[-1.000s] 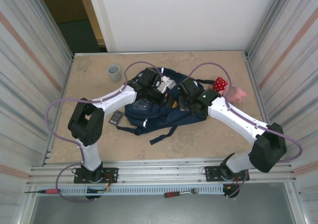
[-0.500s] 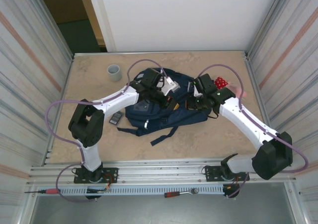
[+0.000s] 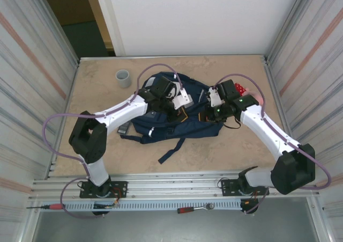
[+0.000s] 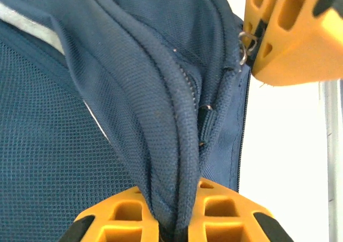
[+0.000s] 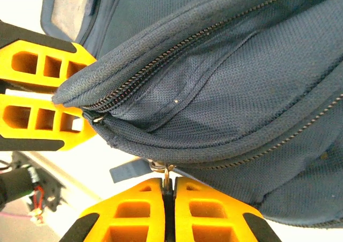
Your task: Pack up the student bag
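The student bag (image 3: 161, 125), a navy-blue backpack, lies mid-table between both arms. My left gripper (image 3: 178, 109) is shut on a raised fold of its navy fabric (image 4: 174, 220) beside a zipper line; the bag's mesh panel (image 4: 53, 145) spreads to the left. My right gripper (image 3: 208, 111) is shut on a small metal zipper pull (image 5: 168, 176) hanging under the bag's zippered edge (image 5: 257, 81). The two grippers sit close together: the right one's orange fingers (image 4: 289, 33) show in the left wrist view, and the left one's fingers (image 5: 37, 97) show in the right wrist view.
A grey cup (image 3: 124, 78) stands at the back left. A red polka-dot item (image 3: 239, 88) and a pink thing (image 3: 260, 98) lie behind the right arm. A small dark flat object (image 3: 124, 128) rests by the bag's left side. A strap (image 3: 171, 151) trails toward the front.
The right gripper has closed on the zipper pull and moved slightly toward the front. The bag has bunched and shifted, and its strap still trails to the front left. The left gripper has stayed shut.
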Tool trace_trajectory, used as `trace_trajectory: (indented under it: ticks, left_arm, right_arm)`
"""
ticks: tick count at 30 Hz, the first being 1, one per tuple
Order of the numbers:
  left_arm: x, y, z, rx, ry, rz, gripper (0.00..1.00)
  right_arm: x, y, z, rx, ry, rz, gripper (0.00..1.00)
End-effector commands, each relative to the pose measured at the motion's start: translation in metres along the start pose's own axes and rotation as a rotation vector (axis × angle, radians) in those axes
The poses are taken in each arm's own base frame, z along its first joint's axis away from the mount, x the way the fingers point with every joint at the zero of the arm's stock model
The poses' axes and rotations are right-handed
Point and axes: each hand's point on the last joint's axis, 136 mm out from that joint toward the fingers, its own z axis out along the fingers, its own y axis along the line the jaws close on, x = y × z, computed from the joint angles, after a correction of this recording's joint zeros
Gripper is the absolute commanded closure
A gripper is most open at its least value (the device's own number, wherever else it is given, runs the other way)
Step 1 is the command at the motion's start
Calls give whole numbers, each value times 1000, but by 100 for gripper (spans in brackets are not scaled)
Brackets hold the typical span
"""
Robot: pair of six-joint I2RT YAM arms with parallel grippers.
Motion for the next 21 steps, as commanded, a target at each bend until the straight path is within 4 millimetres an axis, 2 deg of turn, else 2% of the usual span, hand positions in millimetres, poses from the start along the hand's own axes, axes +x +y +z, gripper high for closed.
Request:
trace_trajectory:
  ticks: [1, 3, 6, 8, 9, 10, 12, 15, 18, 21]
  left_arm:
    - [53, 18, -15, -105, 206, 152, 100]
    - [51, 15, -12, -91, 203, 241, 100]
    - [46, 12, -9, -84, 182, 357, 100]
    - [38, 11, -7, -85, 153, 357, 100]
    - [31, 7, -7, -77, 132, 313, 96]
    - [27, 3, -8, -63, 115, 258, 87]
    - [21, -11, -11, -16, 60, 124, 63]
    - [23, -15, -20, -54, -1, -106, 39]
    - [27, -15, -39, -111, -57, -319, 29]
    - [37, -9, -56, -186, -144, -568, 27]
  right_arm:
    - [29, -19, -11, 42, 109, 86, 100]
    - [37, -23, -11, 55, 126, 99, 100]
    - [45, -41, -9, 130, 130, 121, 100]
    - [50, -45, -3, 129, 142, 134, 100]
    - [51, -43, 1, 113, 148, 137, 100]
    - [51, -41, 3, 101, 143, 135, 100]
    - [51, -39, 6, 87, 125, 132, 100]
    - [51, -40, 10, 77, 111, 138, 100]
    - [54, -41, 15, 79, 129, 133, 100]
    - [57, -42, 18, 84, 138, 123, 100]
